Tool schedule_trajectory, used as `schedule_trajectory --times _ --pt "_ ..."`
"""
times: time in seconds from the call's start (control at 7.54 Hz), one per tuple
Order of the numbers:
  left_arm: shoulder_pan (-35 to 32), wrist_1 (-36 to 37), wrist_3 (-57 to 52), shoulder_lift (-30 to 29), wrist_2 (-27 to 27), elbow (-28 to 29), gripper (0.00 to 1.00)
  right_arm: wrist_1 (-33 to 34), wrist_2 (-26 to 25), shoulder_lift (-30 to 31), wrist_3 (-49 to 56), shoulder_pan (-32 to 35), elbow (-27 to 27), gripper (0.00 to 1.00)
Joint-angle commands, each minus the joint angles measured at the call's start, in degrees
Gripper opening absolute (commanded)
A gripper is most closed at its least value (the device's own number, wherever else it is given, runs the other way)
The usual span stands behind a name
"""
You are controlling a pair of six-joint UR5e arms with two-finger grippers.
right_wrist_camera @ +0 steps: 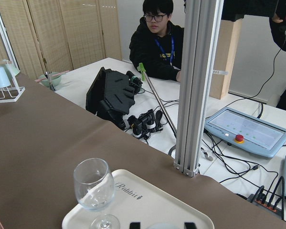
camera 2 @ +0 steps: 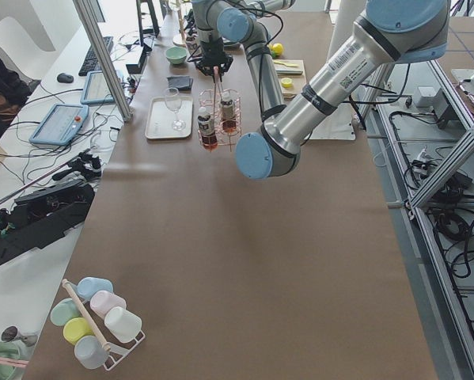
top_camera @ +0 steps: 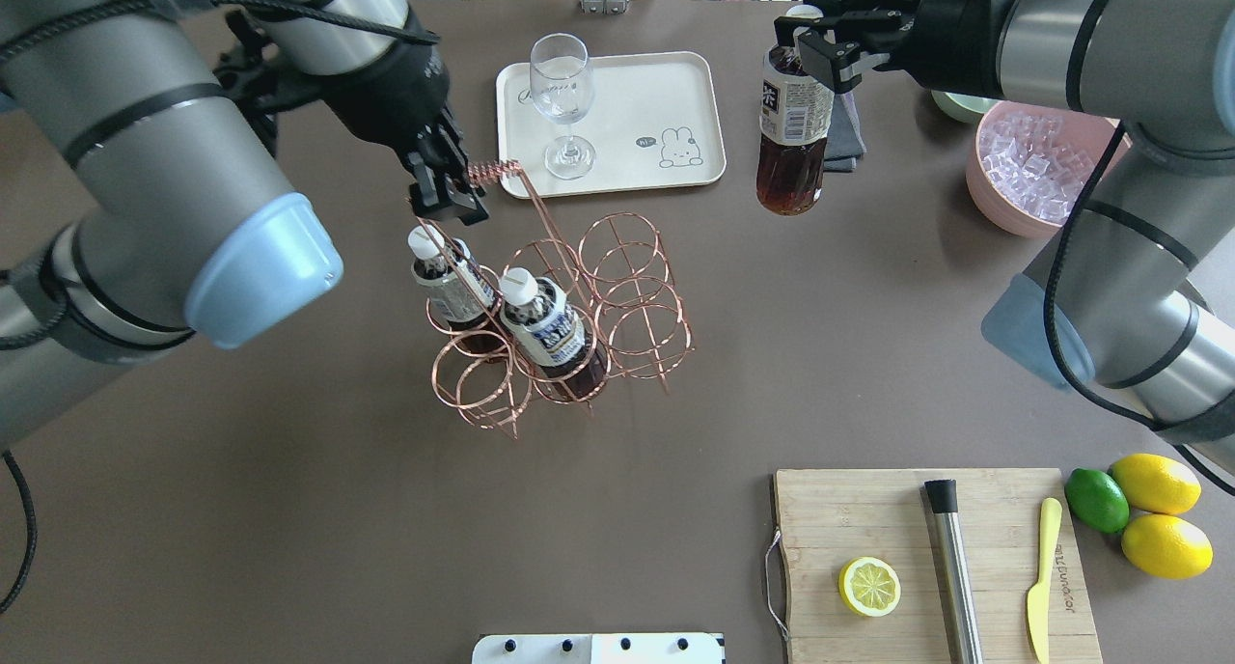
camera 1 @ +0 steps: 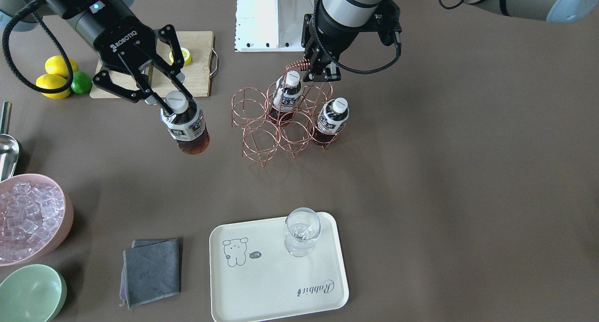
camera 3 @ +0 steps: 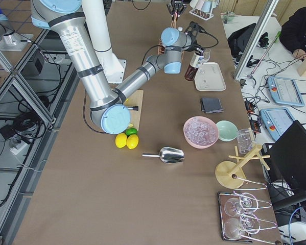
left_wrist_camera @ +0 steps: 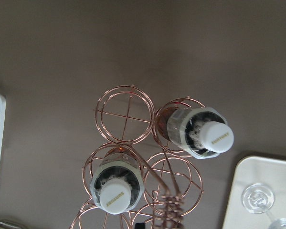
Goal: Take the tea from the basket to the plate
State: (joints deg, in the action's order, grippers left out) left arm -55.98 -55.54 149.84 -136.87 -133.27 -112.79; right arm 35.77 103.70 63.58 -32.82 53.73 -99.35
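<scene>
My right gripper (top_camera: 806,46) is shut on the neck of one tea bottle (top_camera: 791,133) and holds it in the air, right of the plate (top_camera: 666,95); in the front view this gripper (camera 1: 174,102) and its bottle (camera 1: 187,128) are left of the basket (camera 1: 262,125). My left gripper (top_camera: 452,201) is shut on the coiled handle of the basket (top_camera: 617,297). Two more tea bottles (top_camera: 453,288) (top_camera: 550,331) stand in its rings and also show in the left wrist view (left_wrist_camera: 116,183) (left_wrist_camera: 200,131). The cream plate (camera 1: 271,284) carries a clear glass (camera 1: 302,230).
A pink bowl of ice (top_camera: 1037,167) and a grey cloth (camera 1: 152,270) lie beyond the held bottle. A green bowl (camera 1: 30,294) and a metal scoop (camera 1: 7,149) sit near them. A cutting board (top_camera: 926,558) with lemon half, muddler and knife, and whole citrus (top_camera: 1148,505), lie near the robot.
</scene>
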Motion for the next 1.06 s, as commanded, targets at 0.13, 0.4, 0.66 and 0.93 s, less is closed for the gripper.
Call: schedule_trajectory --times 0.13,0.4,0.66,0.93 --pt "-9.91 6.49 -14.79 5.62 -0.06 0.37 0.0 -13.0 -4.0 -11.6 -0.58 2.7 23.28 0.0" --pt "-16.07 6.49 -26.65 7.93 0.02 7.01 0.0 -20.16 -13.98 -16.8 -5.29 -0.61 32.25 0.0" --pt "-17.05 6.06 -34.57 7.5 2.9 14.22 0.0 -24.59 -25.69 -17.17 -7.52 -7.12 33.78 0.0" --pt "-21.34 0.38 -39.95 7.58 4.86 21.34 0.0 -27.49 -31.8 -16.82 -9.02 -10.83 35.53 0.0"
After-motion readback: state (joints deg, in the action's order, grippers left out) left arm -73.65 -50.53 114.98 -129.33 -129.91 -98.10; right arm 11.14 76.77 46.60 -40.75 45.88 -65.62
